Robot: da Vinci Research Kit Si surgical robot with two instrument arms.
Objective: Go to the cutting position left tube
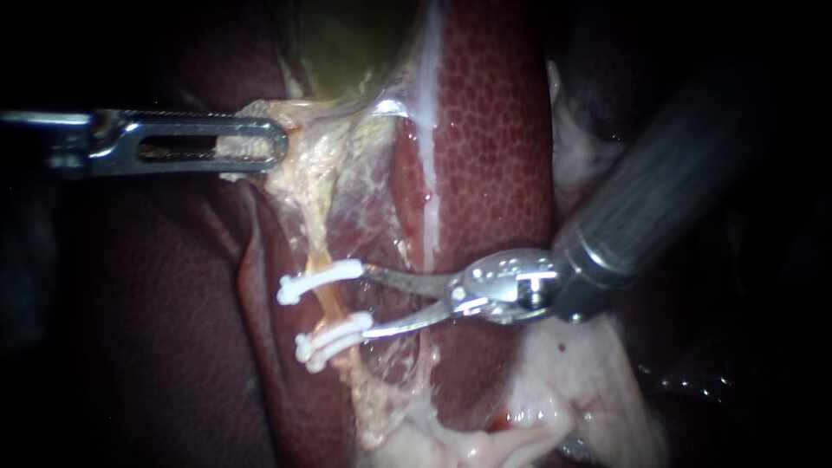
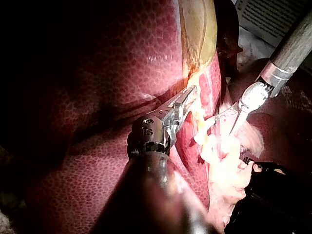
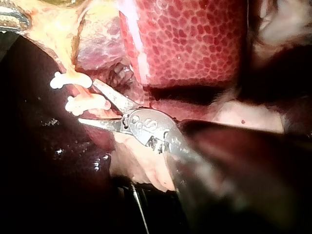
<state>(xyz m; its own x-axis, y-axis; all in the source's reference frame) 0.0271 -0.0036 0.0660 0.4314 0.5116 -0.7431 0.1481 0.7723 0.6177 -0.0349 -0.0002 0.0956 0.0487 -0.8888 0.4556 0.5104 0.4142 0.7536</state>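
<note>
The liver (image 1: 494,130) is filling the middle of the frame, with the gallbladder (image 1: 347,43) sitting at top centre. At upper left, the left instrument (image 1: 276,143) is gripping pale tissue (image 1: 308,169) in its closed claw. The right instrument (image 1: 368,301) is reaching in from the right, its two-bladed claw standing open and pointing left. The left tube (image 1: 328,299) is lying just left of the blade tips, running top to bottom across their line, between the upper clip (image 1: 321,279) and the lower clips (image 1: 334,340). A short leftward advance is probably what the next move is calling for.

Close endoscope plus both wrist cameras, clips (image 1: 319,282) in common
</note>
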